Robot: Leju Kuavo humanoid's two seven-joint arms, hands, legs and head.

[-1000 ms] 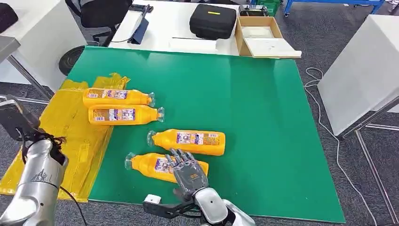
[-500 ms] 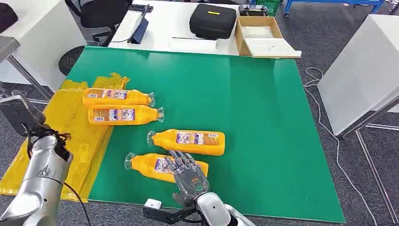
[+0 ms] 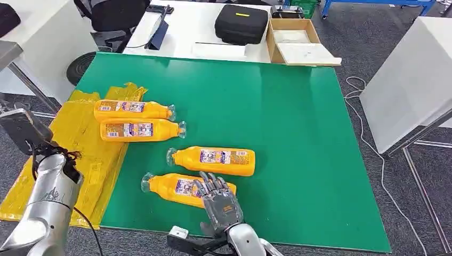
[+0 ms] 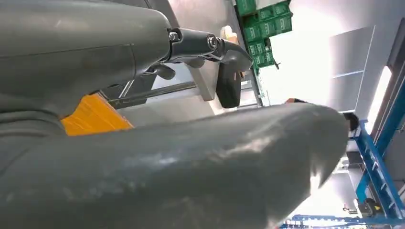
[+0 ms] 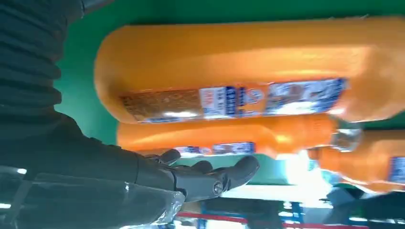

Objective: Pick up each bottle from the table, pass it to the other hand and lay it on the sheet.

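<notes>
Four orange bottles lie on their sides. Two lie side by side at the left, partly on the yellow sheet (image 3: 80, 144): one (image 3: 133, 110) behind the other (image 3: 139, 129). A third bottle (image 3: 213, 160) lies mid-table on the green mat (image 3: 298, 133). The nearest bottle (image 3: 178, 188) (image 5: 239, 71) lies by the front edge. My right hand (image 3: 219, 201) hovers over its base end with fingers (image 5: 210, 179) spread and holds nothing. My left arm (image 3: 50, 192) is raised beside the sheet. My left hand (image 4: 191, 157) holds nothing, its fingers apart.
Behind the mat, a white table carries a black case (image 3: 241, 22) and an open cardboard box (image 3: 296, 40). Another white table (image 3: 410, 80) stands at the right, with a cable (image 3: 368, 138) on the floor beside it. An office chair (image 3: 112, 13) is at the back left.
My right hand has barely moved and is still over the nearest bottle. My left arm has shifted slightly.
</notes>
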